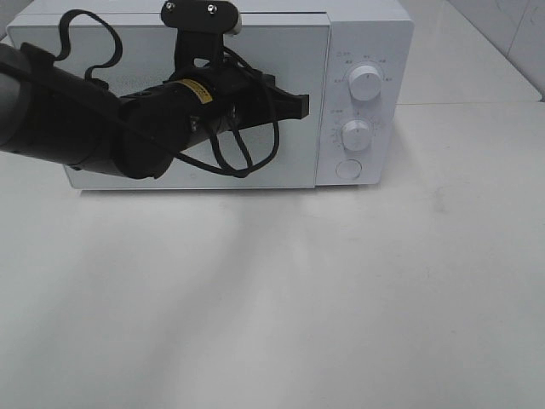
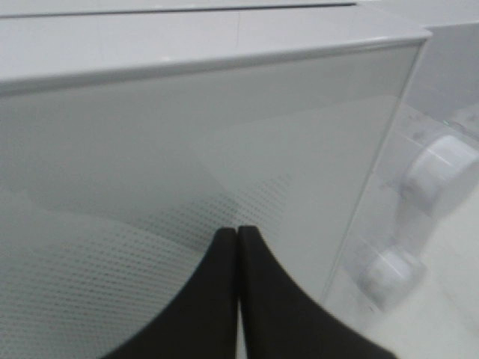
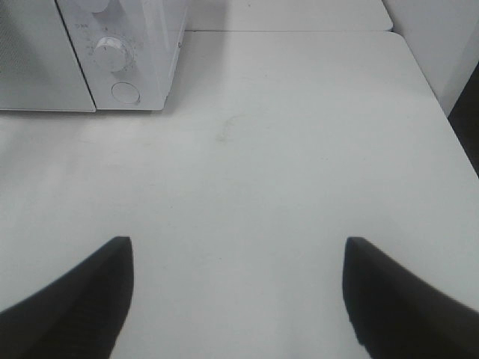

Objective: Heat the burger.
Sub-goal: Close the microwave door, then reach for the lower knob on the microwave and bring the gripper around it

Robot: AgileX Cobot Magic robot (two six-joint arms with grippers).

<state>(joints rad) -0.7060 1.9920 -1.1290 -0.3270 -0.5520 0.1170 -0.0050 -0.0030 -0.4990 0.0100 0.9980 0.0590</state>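
- At the far left of the high view, your left arm [image 1: 68, 119] stretches across the front of the white microwave [image 1: 375, 34], which stands on the tabletop [image 1: 272, 298].
- Your left claw [image 1: 298, 104] has its two black fingers pressed together with nothing between them. In its wrist view the tips meet along one thin seam.
- Straight ahead of that claw is the door [image 2: 187, 149], closed flush with the cabinet. Its dotted mesh window lies just beyond the tips. You cannot tell whether the tips touch the glass.
- Just right of the claw tips in the high view runs the door's edge, and past it the control panel [image 1: 366, 111]. It carries an upper dial [image 1: 365, 83], a lower dial [image 1: 356, 135] and a round button [image 1: 348, 169] below them.
- You cannot see the burger in any view. With the door closed, you cannot tell where it is.
- Your right claw [image 3: 237, 243] has its two fingers spread wide apart, gripping nothing, with the white tabletop showing between them.
- Ahead of that right claw, off to one side and well apart from it, stands the control end of the microwave. The lower dial and the round button are in its view.
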